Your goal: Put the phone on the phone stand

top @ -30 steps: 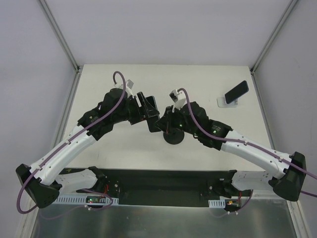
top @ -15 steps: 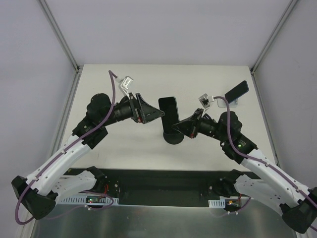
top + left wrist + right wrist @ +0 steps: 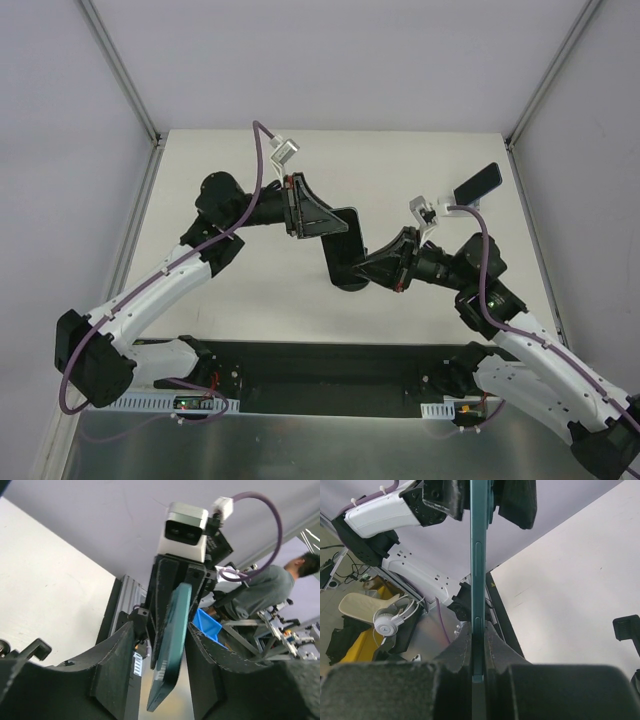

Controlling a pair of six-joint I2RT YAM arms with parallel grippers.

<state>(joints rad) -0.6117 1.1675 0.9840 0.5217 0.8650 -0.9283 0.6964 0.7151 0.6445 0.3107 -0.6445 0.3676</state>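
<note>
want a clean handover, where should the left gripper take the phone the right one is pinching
Take the phone at its free end, opposite the one the right gripper pinches, closing across the two flat faces: it is a thin slab, so those give most contact. Come side-on from the left, where the left gripper straddles that end.

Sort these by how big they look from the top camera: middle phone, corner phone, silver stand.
1. Middle phone, though it is held up nearer the camera, so that may flatter it.
2. Corner phone.
3. Silver stand, partly hidden beneath that phone.
</note>
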